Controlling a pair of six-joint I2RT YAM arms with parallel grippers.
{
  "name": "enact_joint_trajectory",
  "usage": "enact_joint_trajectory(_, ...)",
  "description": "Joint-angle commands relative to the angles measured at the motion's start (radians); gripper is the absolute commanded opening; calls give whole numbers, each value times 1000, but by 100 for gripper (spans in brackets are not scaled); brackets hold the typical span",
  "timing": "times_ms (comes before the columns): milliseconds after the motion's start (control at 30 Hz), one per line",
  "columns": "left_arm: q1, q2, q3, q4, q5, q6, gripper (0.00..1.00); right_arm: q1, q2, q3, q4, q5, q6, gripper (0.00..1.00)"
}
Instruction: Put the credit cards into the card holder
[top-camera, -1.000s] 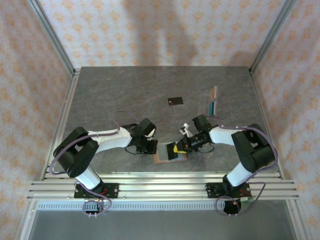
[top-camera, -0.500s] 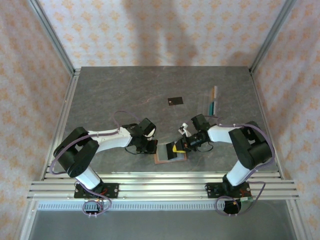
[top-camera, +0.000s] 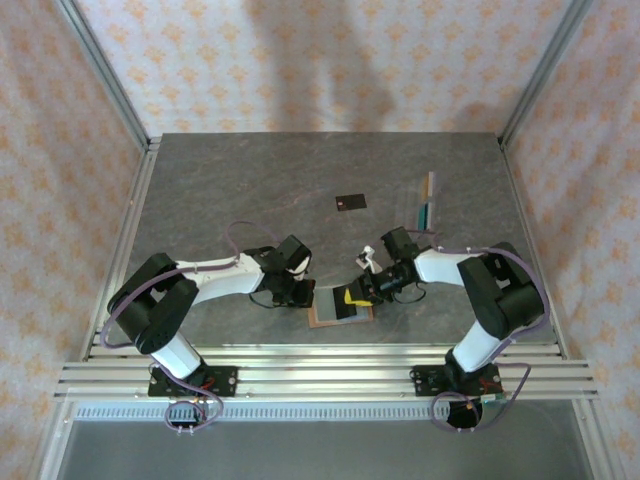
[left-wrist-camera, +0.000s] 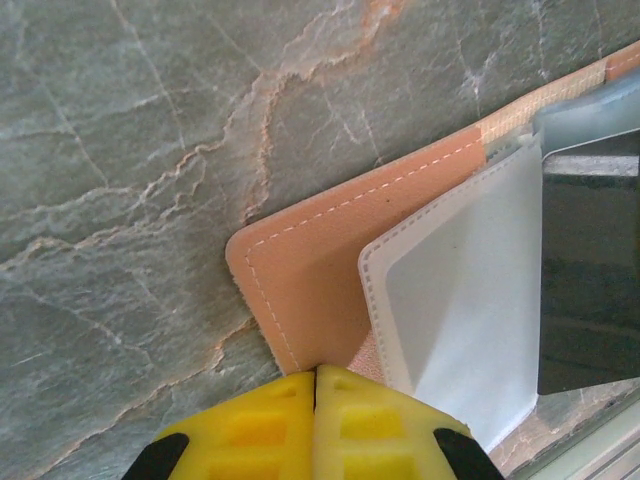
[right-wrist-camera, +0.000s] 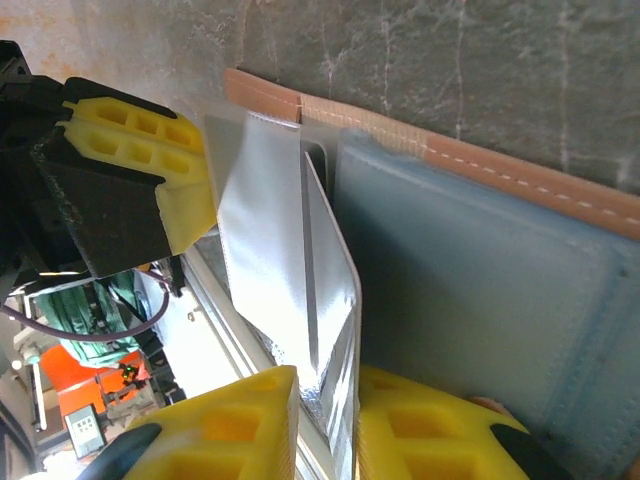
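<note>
A: Where's the card holder (top-camera: 338, 316)?

B: Lying open on the table (top-camera: 220, 190), betw. the two claws. Tan leather outside, blue-grey pocket inside.

A: Left claw?

B: Left claw (top-camera: 302, 295) is at the holder's left edge. On its wrist cam the yellow tips are pressed together with no gap, right at the holder's tan corner. Can't tell if any leather is pinched betw. them.

A: Right claw?

B: Right claw (top-camera: 353, 294) is low at the holder's right side. Its wrist cam has the tips a little apart. A thin shiny sheet (right-wrist-camera: 322, 290) stands on edge in the gap, coming up from the holder's middle. Can't tell if that's a card or a pocket flap, nor whether the pads touch it.

A: Cards?

B: Black card (top-camera: 350, 202) lies flat on the table beyond the holder, well apart from it. Teal card (top-camera: 424, 214) is beyond & right of the holder, also well apart. Third card (top-camera: 431, 185) is just past the teal one, farther from the holder. Its colour reads brownish, too small to be sure.
</note>
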Motion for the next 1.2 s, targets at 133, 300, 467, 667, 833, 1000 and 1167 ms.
enact_joint_trajectory(133, 10, 57, -29, -16, -88, 22, 0, 4, -4, 21, -62, 88, -23, 20)
enact_joint_trajectory(300, 10, 56, -26, -29, -89, 22, 0, 4, 0, 25, -83, 107, -24, 21)
enact_joint_trajectory(467, 12, 58, -27, -26, -91, 22, 0, 4, -17, 33, -111, 154, -10, 22)
enact_joint_trajectory(667, 12, 63, -18, -29, -85, 22, 0, 4, -1, 54, -149, 180, -33, 25)
enact_joint_trajectory(833, 13, 59, -22, -31, -86, 22, 0, 4, -7, 55, -157, 191, -31, 24)
enact_joint_trajectory(1000, 13, 62, -26, -28, -86, 22, 0, 4, -25, 52, -175, 211, -38, 24)
enact_joint_trajectory(1167, 15, 63, -23, -29, -83, 22, 0, 4, -20, 51, -184, 208, -46, 16)
